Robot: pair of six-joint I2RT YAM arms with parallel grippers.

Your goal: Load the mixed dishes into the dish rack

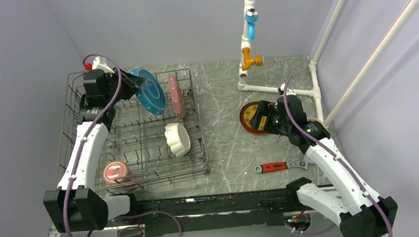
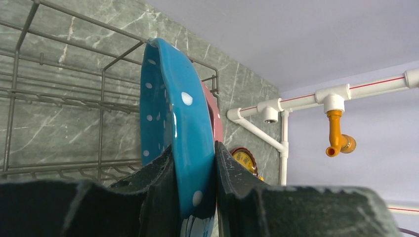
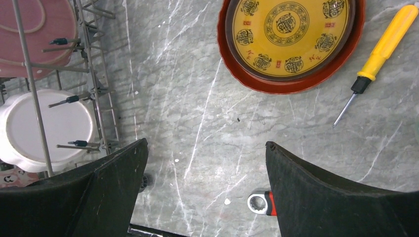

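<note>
L claw point(image 2: 192, 148) clamped on blue plate point(image 2: 173, 123) over dish rack point(image 1: 200, 136), upper left; R claw point(image 3: 206, 143) wide open, empty, above counter point(image 3: 197, 89) nr red-brown plate point(image 3: 291, 39).

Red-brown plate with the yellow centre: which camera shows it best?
The right wrist view: the red-brown plate lies mostly in frame below it, pattern sharp. From the top external view the right arm hides part of the plate. The left wrist view catches only a sliver beyond the blue plate.
</note>
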